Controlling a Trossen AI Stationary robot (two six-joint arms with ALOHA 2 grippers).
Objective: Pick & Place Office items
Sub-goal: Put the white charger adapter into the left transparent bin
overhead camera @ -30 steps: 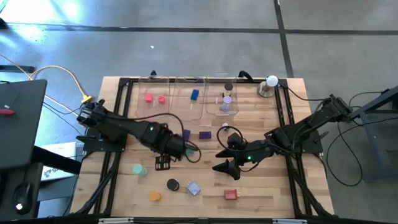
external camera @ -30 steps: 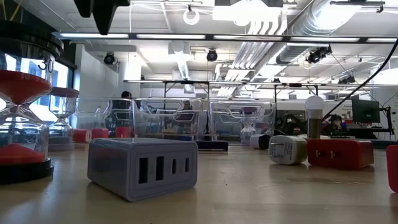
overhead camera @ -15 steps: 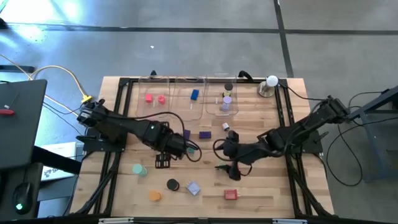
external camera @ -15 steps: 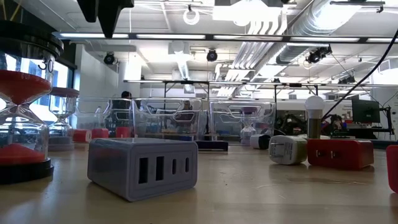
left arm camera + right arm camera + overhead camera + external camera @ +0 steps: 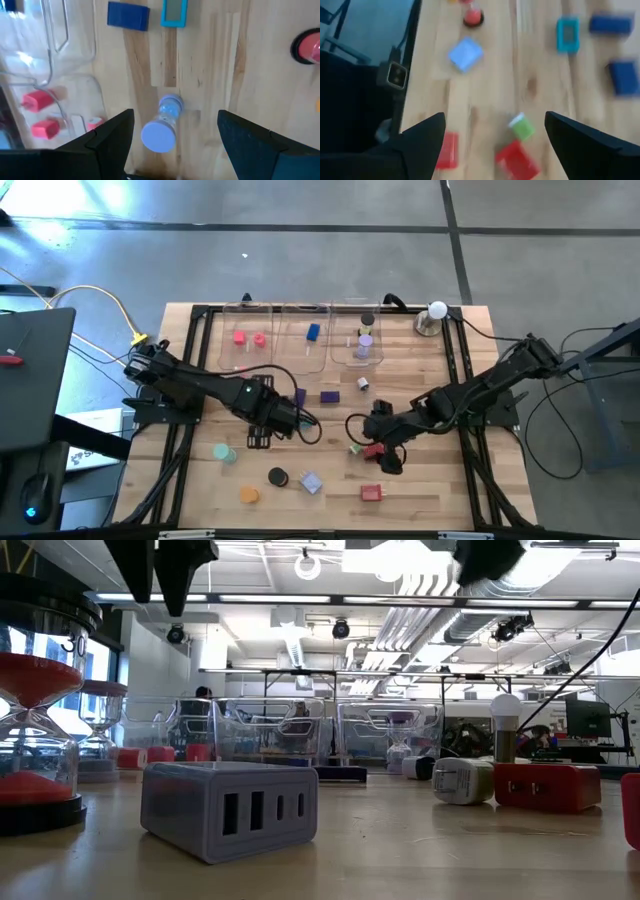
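Note:
Small coloured office items lie scattered on the wooden table [image 5: 440, 480]. My left gripper [image 5: 262, 438] hangs open, pointing down over a pale blue cylinder [image 5: 162, 127] that stands upright on the wood between the fingers, untouched. My right gripper [image 5: 377, 454] is open too, slanting down above a green-and-white piece [image 5: 521, 126] and a red block [image 5: 516, 159]. Nearby lie a second red block [image 5: 372, 492], a lavender block [image 5: 310, 483], a black disc [image 5: 277, 476], an orange piece [image 5: 248, 494] and a teal piece [image 5: 224, 452].
Three clear trays [image 5: 308, 335] stand along the far edge with red, blue and purple pieces inside. A white ball on a metal base [image 5: 437, 310] sits at the far right. Purple blocks [image 5: 329, 395] lie mid-table. A black frame [image 5: 190, 380] runs along the table's sides.
My right gripper has come down toward the table, rolling its wrist and tipping its fingers downward, and now stands over the red block and the green piece. Its fingers have stayed open. Nothing on the table has moved.

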